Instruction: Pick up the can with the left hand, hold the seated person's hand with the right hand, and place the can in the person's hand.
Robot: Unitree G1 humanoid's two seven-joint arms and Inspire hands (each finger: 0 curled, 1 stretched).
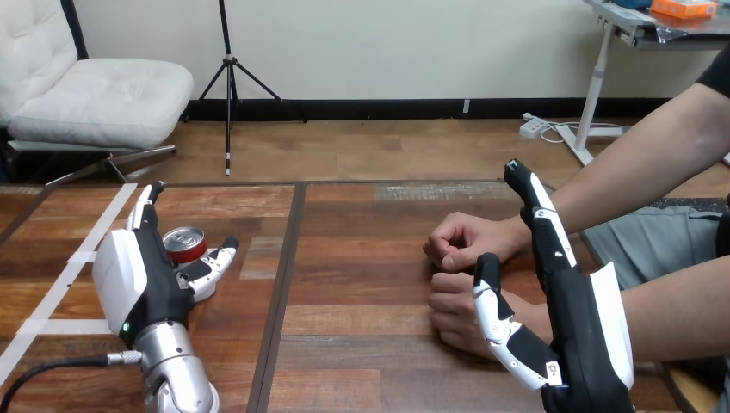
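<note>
Can (184,243) stood upright on the left part of the wooden table (361,284), well back from the far edge and just right of the white tape strips (86,249). The left hand (129,275) lay around it, fingers straight along the can's left side and thumb stretched out below it to the right, so the can sat in the open gap. Whether any finger actually touched the can could not be told from this angle. The hand was unclenched, grasping nothing.

On the right, the person's two hands rested on the table as loose fists, the farther hand (465,241) just above the nearer hand (454,310), both forearms coming in from the view's right edge. The right hand (572,327) stood beside them, released, its straight fingers rising across the farther wrist and its thumb lying over the nearer one without curling round it.

Between the can and the fists ran a broad bare stretch of tabletop, crossed by one dark seam (288,275).
</note>
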